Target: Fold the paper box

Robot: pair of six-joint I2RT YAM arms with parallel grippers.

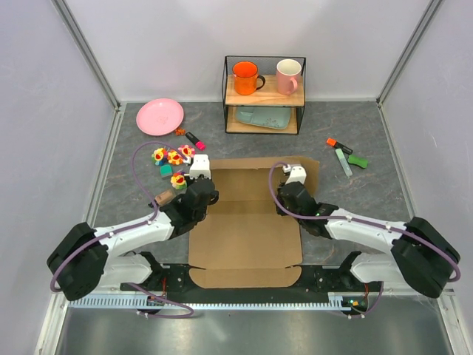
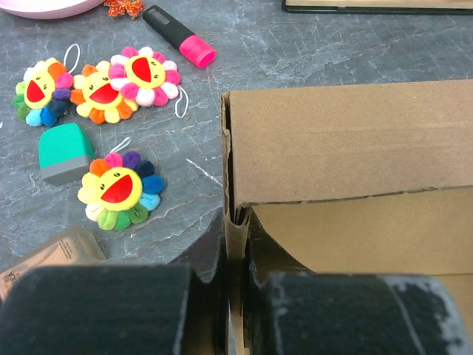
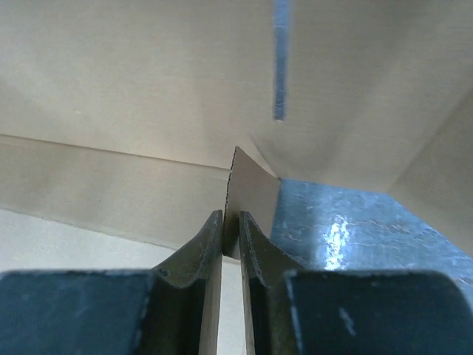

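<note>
The left end effector [image 2: 235, 255] is clenched on the upright left wall of the paper box [image 1: 244, 229], one finger on each side of the cut cardboard edge. Just beside that wall, four plush flowers [image 2: 118, 191], a green block [image 2: 65, 151] and a pink-tipped highlighter [image 2: 179, 35] lie on the grey worktop [image 1: 369, 203], so room on that side is tight. A pink plate [image 1: 160, 116] sits farther back on the left.

The paper box lies mid-worktop between the two arms, base panel flat, rear flap raised, near flap reaching the arm bases. A wire shelf [image 1: 264, 95] stands behind it, apart from the rear edge.

The right end effector [image 3: 230, 237] is clenched on the edge of the box's right-hand flap at the rear corner. Right of the box, bare worktop runs to a small group of markers [image 1: 344, 157]
</note>
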